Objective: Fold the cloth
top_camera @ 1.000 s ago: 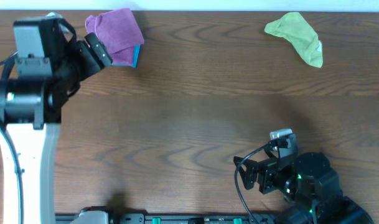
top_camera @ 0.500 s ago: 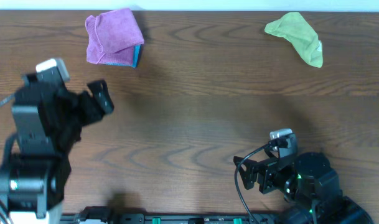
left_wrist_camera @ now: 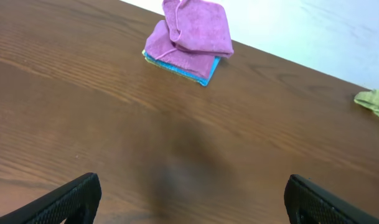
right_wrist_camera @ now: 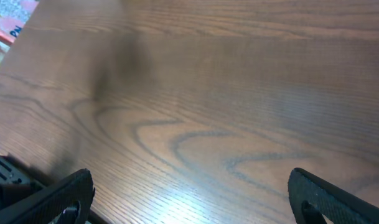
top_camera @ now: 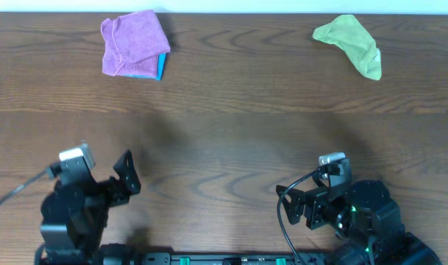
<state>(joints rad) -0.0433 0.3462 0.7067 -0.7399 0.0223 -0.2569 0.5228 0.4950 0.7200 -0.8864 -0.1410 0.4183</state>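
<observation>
The purple cloth (top_camera: 133, 42) lies loosely folded at the far left of the table, on top of a small stack with a blue edge (top_camera: 161, 66). In the left wrist view it (left_wrist_camera: 198, 28) shows a rumpled upper fold over a flatter purple layer; I cannot tell whether that layer is a separate cloth. My left gripper (top_camera: 126, 175) is open and empty near the front left edge, far from the cloth; its fingers (left_wrist_camera: 198, 205) show wide apart over bare wood. My right gripper (top_camera: 290, 202) is open and empty at the front right (right_wrist_camera: 189, 199).
A lime-green cloth (top_camera: 350, 43) lies crumpled at the far right; its edge also shows in the left wrist view (left_wrist_camera: 374, 102). The wooden table (top_camera: 238, 132) ends at a white strip along the far edge. Blue and yellow-green layers (left_wrist_camera: 183, 70) sit under the purple one.
My left arm has pulled back from the purple cloth at the far left to the front left edge. The cloth stays on the stack. The right arm has not moved.
</observation>
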